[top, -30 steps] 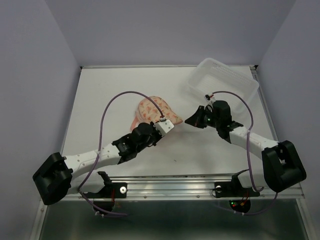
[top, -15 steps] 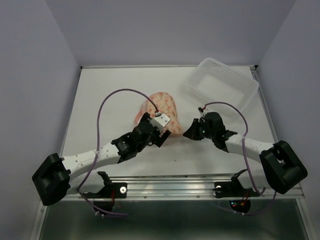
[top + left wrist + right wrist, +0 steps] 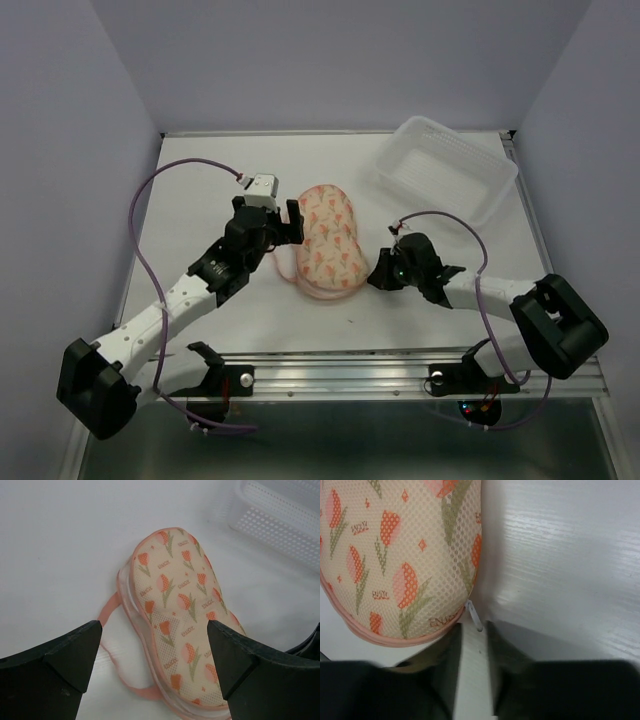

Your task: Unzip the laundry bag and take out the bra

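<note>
Laundry bag (image 3: 330,241) lay flat near the middle of the table (image 3: 200,180), printed side up, its two halves together, long axis running far to near. Pink loop (image 3: 111,645) trailed off its left edge onto the table.

Left gripper (image 3: 154,626) hung above the far-left part of the bag, jaws spread wide. The pouch showed between the two fingers in the left wrist view; neither finger touched it.

Right gripper (image 3: 474,630) sat low at the bag's near-right edge. Jaws were almost together, with a narrow strip of table visible between them. Small pale zipper pull (image 3: 475,617) stuck out from the pink rim right at the mouth of that gap. Could not tell whether either tip touched it.

Clear plastic tub (image 3: 490,185) stood at the far right, well apart from the bag.
</note>
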Robot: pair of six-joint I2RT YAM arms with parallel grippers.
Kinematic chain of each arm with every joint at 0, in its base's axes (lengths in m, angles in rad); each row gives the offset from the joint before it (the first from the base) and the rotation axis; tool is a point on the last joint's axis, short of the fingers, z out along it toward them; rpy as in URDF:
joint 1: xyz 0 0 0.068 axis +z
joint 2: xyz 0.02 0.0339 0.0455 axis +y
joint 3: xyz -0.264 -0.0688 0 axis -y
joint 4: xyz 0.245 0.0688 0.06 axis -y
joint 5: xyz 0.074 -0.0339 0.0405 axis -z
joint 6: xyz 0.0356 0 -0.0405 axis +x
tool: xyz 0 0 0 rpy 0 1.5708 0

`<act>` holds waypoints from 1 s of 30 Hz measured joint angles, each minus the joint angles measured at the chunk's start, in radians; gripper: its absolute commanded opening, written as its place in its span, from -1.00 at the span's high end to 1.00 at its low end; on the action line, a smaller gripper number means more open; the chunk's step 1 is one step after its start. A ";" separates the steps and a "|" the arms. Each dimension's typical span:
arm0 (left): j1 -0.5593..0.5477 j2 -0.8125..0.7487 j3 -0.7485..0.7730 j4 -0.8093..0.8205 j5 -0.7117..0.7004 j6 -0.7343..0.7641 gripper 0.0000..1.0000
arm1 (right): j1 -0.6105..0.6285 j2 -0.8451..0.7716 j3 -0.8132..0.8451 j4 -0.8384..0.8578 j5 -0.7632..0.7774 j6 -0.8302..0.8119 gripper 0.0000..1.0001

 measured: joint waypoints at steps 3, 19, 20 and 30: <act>0.068 0.006 0.017 -0.055 0.037 -0.054 -0.98 | 0.015 -0.016 0.004 -0.044 0.015 -0.024 -0.37; 0.441 0.063 0.146 -0.260 0.311 -0.087 -0.98 | 0.165 0.005 0.438 -0.296 0.298 -0.237 -0.97; 0.461 0.055 0.146 -0.270 0.310 -0.076 -0.98 | 0.202 0.048 0.472 -0.298 0.320 -0.249 -0.94; 0.539 -0.096 0.047 -0.274 0.228 -0.013 -0.98 | 0.486 0.429 0.746 -0.348 0.511 -0.360 -0.32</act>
